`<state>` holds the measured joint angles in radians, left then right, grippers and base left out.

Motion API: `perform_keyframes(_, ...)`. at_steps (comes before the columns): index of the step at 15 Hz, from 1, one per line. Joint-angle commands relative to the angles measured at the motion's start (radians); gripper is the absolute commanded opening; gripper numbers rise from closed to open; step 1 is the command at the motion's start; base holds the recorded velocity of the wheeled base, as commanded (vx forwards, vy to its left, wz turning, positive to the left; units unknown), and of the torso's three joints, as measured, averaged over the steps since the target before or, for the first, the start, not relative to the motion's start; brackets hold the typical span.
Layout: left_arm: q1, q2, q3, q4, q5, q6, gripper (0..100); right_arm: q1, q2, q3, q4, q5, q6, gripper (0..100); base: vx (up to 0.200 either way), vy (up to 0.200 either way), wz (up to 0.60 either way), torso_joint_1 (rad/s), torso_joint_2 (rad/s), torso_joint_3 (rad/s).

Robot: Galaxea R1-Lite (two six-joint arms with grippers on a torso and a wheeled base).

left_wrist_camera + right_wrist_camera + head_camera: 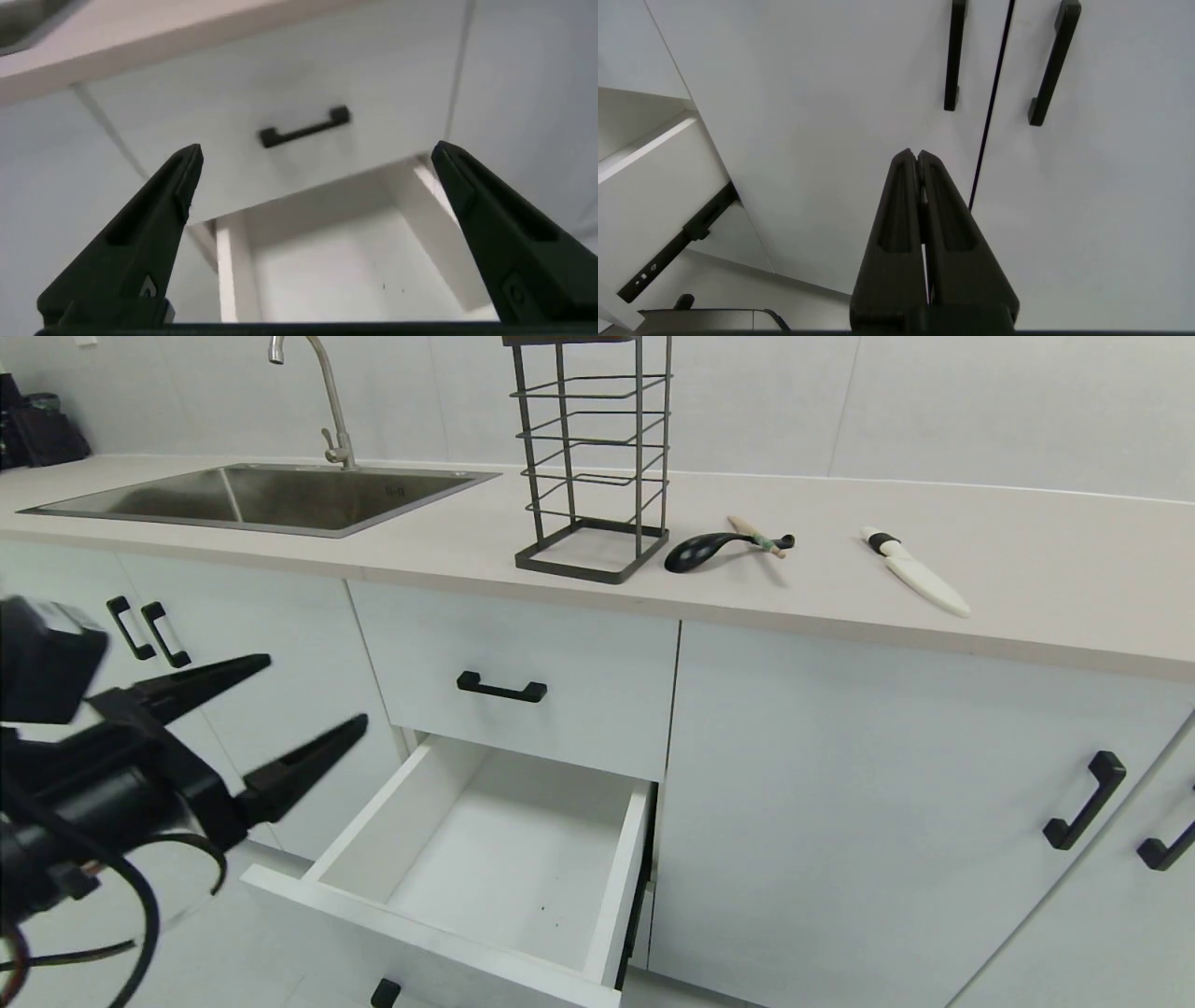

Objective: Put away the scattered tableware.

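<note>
On the pale countertop lie a black ladle (pixel 702 551), a wooden-handled utensil (pixel 758 537) crossing its handle, and a white knife (pixel 915 570) with a black band. Below them the lower white drawer (pixel 485 859) stands pulled out, its inside bare. My left gripper (pixel 313 695) hangs open at the left, in front of the cabinet doors and level with the drawer (pixel 318 271); nothing sits between its fingers (pixel 163 215). My right gripper (pixel 920 163) is shut with nothing in it, facing white cabinet doors.
A black wire rack (pixel 593 457) stands on the counter beside the ladle. A steel sink (pixel 271 497) with a tap sits at the far left. The upper drawer with a black handle (pixel 501 689) is closed. Black door handles (pixel 1053 61) line the cabinets.
</note>
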<state>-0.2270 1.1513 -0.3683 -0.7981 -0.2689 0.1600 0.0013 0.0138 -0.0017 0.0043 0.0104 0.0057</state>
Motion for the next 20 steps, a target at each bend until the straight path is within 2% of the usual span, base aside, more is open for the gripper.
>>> perform_keyframes(1,0.127,-0.124,0.057,-0.006,-0.007,-0.037,100,0.0,0.002,0.0,0.0,0.0,0.0,0,0.0,0.0,0.0,0.0,0.0,0.0)
perform_keyframes(2,0.14,-0.197,0.166,-0.036,-0.007,-0.027,100,0.0,0.002,0.0,0.0,0.0,0.0,0,0.0,0.0,0.0,0.0,0.0,0.0)
perform_keyframes(3,0.147,-0.272,0.223,-0.041,-0.018,-0.028,100,0.0,0.002,0.0,0.0,0.0,0.0,0,0.0,0.0,0.0,0.0,0.0,0.0)
perform_keyframes(5,0.156,-0.43,0.295,-0.029,-0.024,-0.057,100,0.0,0.002,0.0,0.0,0.0,0.0,0,0.0,0.0,0.0,0.0,0.0,0.0)
perform_keyframes(6,0.156,-0.507,0.335,-0.026,-0.026,-0.062,100,0.0,0.002,0.0,0.0,0.0,0.0,0,0.0,0.0,0.0,0.0,0.0,0.0)
perform_keyframes(7,0.164,-0.608,0.368,-0.021,-0.027,-0.053,100,0.0,0.002,0.0,0.0,0.0,0.0,0,0.0,0.0,0.0,0.0,0.0,0.0)
perform_keyframes(10,0.181,-0.841,0.362,0.06,-0.042,-0.033,100,0.0,0.002,0.0,0.0,0.0,0.0,0,0.0,0.0,0.0,0.0,0.0,0.0)
perform_keyframes(12,0.19,-0.92,0.365,0.112,-0.041,-0.033,100,0.0,0.002,0.0,0.0,0.0,0.0,0,0.0,0.0,0.0,0.0,0.0,0.0)
perform_keyframes(13,0.233,-1.001,0.365,0.198,-0.041,-0.037,100,0.0,0.002,0.0,0.0,0.0,0.0,0,0.0,0.0,0.0,0.0,0.0,0.0)
perform_keyframes(14,0.238,-1.036,0.365,0.241,-0.041,-0.037,100,0.0,0.002,0.0,0.0,0.0,0.0,0,0.0,0.0,0.0,0.0,0.0,0.0)
perform_keyframes(15,0.238,-1.036,0.365,0.241,-0.041,-0.037,100,0.0,0.002,0.0,0.0,0.0,0.0,0,0.0,0.0,0.0,0.0,0.0,0.0)
perform_keyframes(16,0.229,-1.151,0.367,0.528,-0.032,-0.031,100,0.0,0.002,0.0,0.0,0.0,0.0,0,0.0,0.0,0.0,0.0,0.0,0.0)
perform_keyframes(17,0.229,-1.151,0.367,0.589,-0.019,-0.037,100,0.0,0.002,0.0,0.0,0.0,0.0,0,0.0,0.0,0.0,0.0,0.0,0.0)
perform_keyframes(18,0.229,-1.151,0.367,0.7,0.027,-0.025,100,0.0,0.002,0.0,0.0,0.0,0.0,0,0.0,0.0,0.0,0.0,0.0,0.0)
perform_keyframes(19,0.229,-1.151,0.365,0.775,0.091,-0.028,100,0.0,0.002,0.0,0.0,0.0,0.0,0,0.0,0.0,0.0,0.0,0.0,0.0)
perform_keyframes(20,0.229,-1.151,0.367,0.786,0.128,-0.043,100,0.0,0.002,0.0,0.0,0.0,0.0,0,0.0,0.0,0.0,0.0,0.0,0.0)
